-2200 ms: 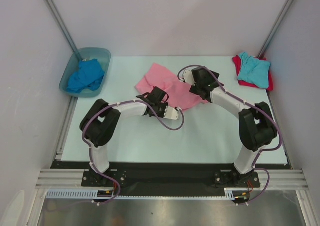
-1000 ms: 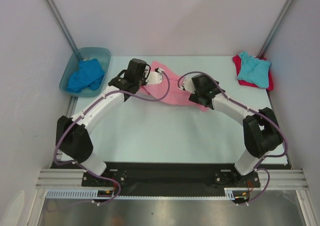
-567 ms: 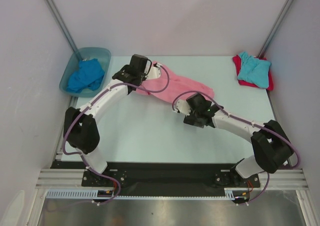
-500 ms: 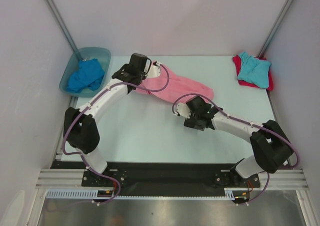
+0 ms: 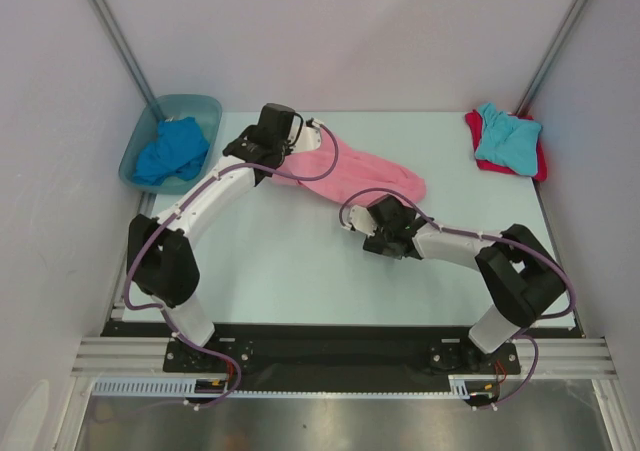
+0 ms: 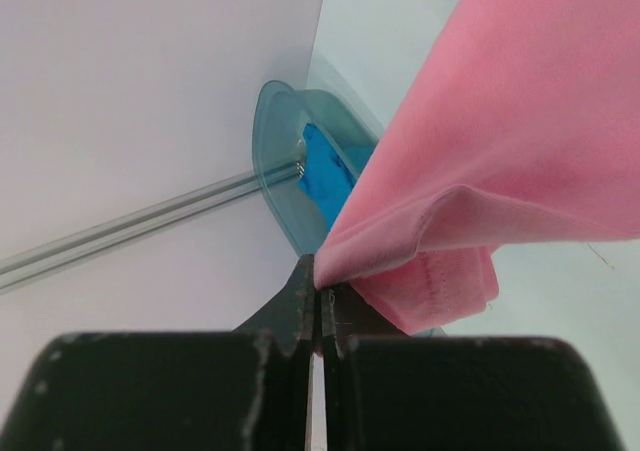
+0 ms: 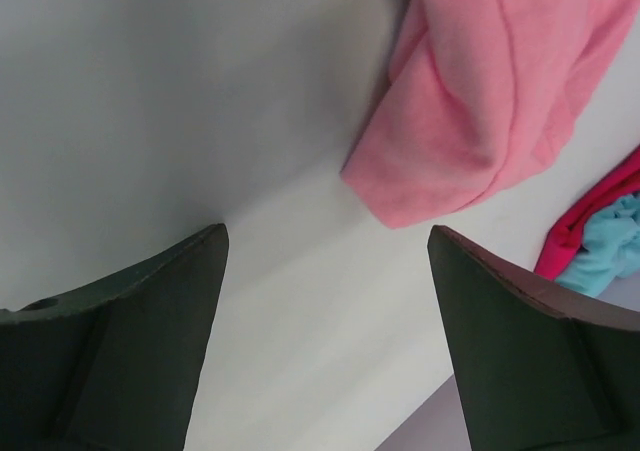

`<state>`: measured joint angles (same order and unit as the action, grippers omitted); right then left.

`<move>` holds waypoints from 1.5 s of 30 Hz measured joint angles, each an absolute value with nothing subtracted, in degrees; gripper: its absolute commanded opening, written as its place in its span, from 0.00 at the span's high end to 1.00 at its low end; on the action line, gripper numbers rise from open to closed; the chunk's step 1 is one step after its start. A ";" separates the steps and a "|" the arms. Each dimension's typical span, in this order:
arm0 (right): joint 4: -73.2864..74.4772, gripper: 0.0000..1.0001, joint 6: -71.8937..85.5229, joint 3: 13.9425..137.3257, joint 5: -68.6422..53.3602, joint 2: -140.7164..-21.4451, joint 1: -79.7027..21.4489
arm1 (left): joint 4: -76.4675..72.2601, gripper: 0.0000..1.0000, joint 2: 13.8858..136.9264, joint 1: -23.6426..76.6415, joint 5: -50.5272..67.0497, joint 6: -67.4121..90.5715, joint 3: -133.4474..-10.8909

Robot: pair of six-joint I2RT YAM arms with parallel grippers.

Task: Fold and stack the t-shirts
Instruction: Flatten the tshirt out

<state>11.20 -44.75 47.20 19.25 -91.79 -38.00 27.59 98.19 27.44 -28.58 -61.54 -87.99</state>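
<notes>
The pale table (image 5: pixel 300 271) is the biggest surface. Its whole near half, from the arm bases to the middle, is bare, and so is the strip along the back edge between the two far corners.

The pink shirt (image 5: pixel 370 176) lies across the middle as a bunched slanting band. It runs from the back left of centre down to a rounded folded end just right of centre. In the left wrist view its hemmed edge (image 6: pixel 520 121) curls over in a thick fold.

The blue-green tub (image 5: pixel 135 161) sits at the back left corner, against the table's left edge and near the side wall, with the blue shirt (image 5: pixel 172 151) crumpled inside it.

At the back right corner the turquoise shirt (image 5: pixel 507 136) lies on top of the red shirt (image 5: pixel 478 159). The red cloth shows only around its edges, and the pile is close to the right wall.

The left gripper (image 5: pixel 272 166) reaches to the far left end of the pink band. Its jaws are pressed together, clamping a thin corner of the pink hem (image 6: pixel 315 286).

The right gripper (image 5: pixel 380 233) hangs low over bare table just on the near side of the band's rounded end. Its jaws are spread wide, with nothing between them but tabletop (image 7: pixel 325 233). The pink cloth (image 7: pixel 490 101) lies past the fingertips, apart from them.
</notes>
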 measured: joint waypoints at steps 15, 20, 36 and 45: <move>-3.09 0.67 -46.98 48.40 25.41 -99.81 -37.01 | 27.59 0.99 96.38 27.09 -29.45 -62.02 -87.99; -3.09 1.00 -47.81 48.18 26.46 -100.60 -36.73 | 27.59 0.98 96.38 26.52 -29.43 -62.04 -87.99; -14.83 1.00 -69.36 49.01 31.59 -91.74 -28.62 | 27.57 0.98 96.38 25.56 -26.35 -63.05 -87.96; -22.31 1.00 -78.30 55.72 30.30 -91.20 -15.14 | 27.16 0.96 96.03 25.43 -22.35 -64.27 -87.39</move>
<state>-22.31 -78.30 55.72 30.30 -91.20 -15.14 27.16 96.03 25.43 -22.35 -64.27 -87.39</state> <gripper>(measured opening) 0.017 0.043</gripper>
